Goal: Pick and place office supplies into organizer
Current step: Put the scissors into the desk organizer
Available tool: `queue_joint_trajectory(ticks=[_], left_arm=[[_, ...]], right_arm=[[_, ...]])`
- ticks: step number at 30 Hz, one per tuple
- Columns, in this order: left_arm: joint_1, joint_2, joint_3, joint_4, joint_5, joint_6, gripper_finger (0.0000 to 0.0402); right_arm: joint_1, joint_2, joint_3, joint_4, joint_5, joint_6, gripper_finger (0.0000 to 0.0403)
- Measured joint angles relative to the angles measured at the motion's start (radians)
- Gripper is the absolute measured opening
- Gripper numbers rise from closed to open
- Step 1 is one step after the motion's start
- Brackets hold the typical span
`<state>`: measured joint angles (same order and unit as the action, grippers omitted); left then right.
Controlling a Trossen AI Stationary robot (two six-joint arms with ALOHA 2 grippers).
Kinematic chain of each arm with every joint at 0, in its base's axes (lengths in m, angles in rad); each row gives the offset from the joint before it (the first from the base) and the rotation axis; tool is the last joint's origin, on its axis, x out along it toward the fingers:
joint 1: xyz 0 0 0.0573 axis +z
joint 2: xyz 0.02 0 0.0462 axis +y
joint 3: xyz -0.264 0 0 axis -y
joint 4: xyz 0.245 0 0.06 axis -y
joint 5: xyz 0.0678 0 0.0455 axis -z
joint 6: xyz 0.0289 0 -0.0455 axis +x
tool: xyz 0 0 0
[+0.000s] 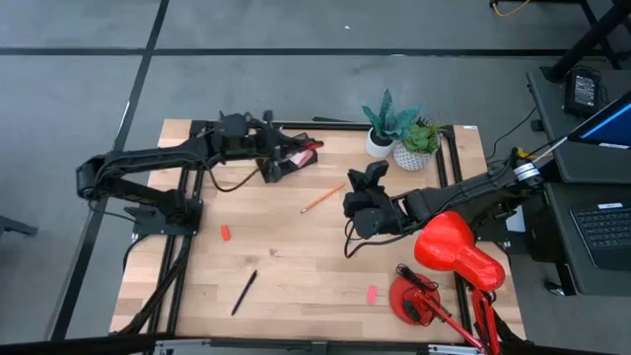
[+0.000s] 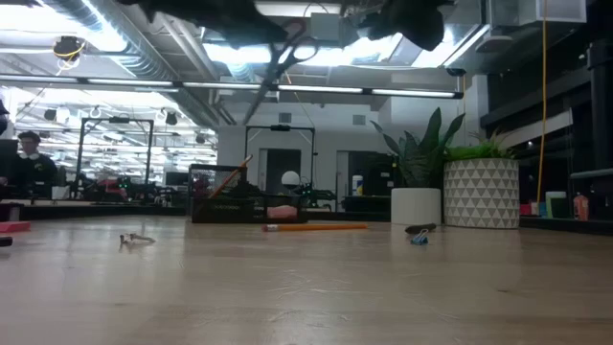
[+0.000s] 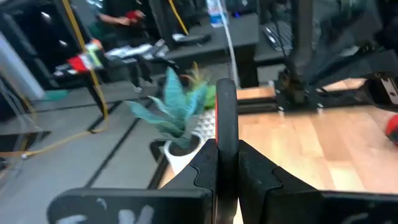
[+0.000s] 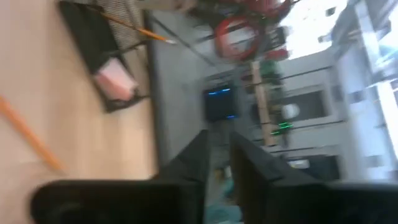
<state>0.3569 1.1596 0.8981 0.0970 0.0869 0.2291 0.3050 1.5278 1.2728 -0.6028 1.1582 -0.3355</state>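
The scissors' red handle [image 3: 225, 118] is gripped by the closed left end effector [image 1: 268, 148] beside the organizer [image 1: 296, 158]. The empty right end effector [image 1: 363, 192] is seen narrowly parted, near the pencil [image 1: 322, 198].

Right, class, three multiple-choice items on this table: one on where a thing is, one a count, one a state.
1. Where is the black pen?
A. In the organizer
B. On the bare table, away from the organizer
C. Beside the plants

2. How many potted plants are there?
A. One
B. Two
C. Four

3. The left gripper's fingers are:
A. Spread wide, empty
B. Shut on a thin dark item
C. Resting on the lamp

Answers:
1 B: the black pen lies alone on wood, far from the organizer.
2 B: two potted plants stand together.
3 B: the left gripper clamps the thin dark item.
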Motion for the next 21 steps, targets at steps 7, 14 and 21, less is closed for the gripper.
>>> queue_joint_trajectory(ticks=[7, 14, 21], left_arm=[[0.049, -0.184, -0.155, 0.089, -0.032, -0.006, 0.0026], [0.103, -0.275, -0.260, 0.094, -0.043, -0.020, 0.0026], [0.132, -0.280, -0.303, 0.124, -0.043, -0.025, 0.0026]], right_arm=[[0.000, -0.004, -0.021, -0.167, -0.067, 0.379, 0.0003], [-0.008, -0.003, -0.141, -0.051, -0.213, 0.495, 0.0002], [-0.061, -0.002, -0.297, 0.451, -0.602, 0.309, 0.0001]])
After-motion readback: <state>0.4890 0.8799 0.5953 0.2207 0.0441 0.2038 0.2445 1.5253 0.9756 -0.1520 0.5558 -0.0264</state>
